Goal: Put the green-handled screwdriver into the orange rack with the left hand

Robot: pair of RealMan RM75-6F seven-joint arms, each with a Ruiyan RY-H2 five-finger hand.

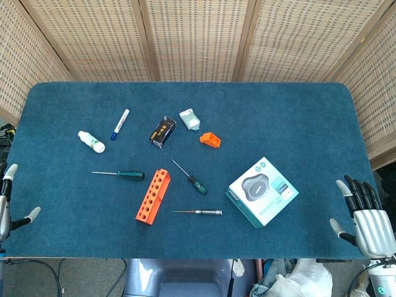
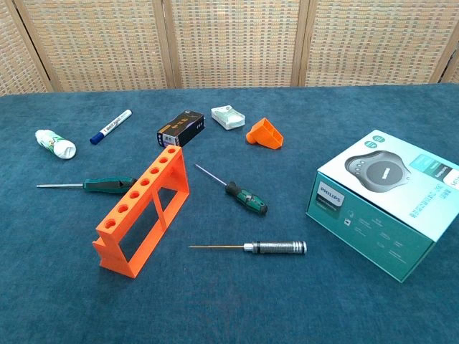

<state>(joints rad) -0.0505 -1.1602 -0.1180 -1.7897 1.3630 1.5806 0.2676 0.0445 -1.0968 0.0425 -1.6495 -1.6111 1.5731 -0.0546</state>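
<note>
The orange rack (image 1: 153,195) (image 2: 143,208) stands on the blue table, a row of holes along its top. A dark green-handled screwdriver (image 1: 127,175) (image 2: 107,184) lies flat just left of the rack, tip pointing left. A second screwdriver with a green and black handle (image 1: 197,184) (image 2: 247,198) lies to the rack's right. My left hand (image 1: 9,204) hovers at the table's front left edge, fingers apart and holding nothing. My right hand (image 1: 365,216) is at the front right edge, also empty with fingers spread. Neither hand shows in the chest view.
A silver-handled screwdriver (image 1: 201,212) lies to the right of the rack. A Philips box (image 1: 262,190) sits at the right. Further back are a white bottle (image 1: 91,142), a blue marker (image 1: 120,124), a black box (image 1: 163,131), a small white pack (image 1: 190,119) and an orange bin (image 1: 210,139).
</note>
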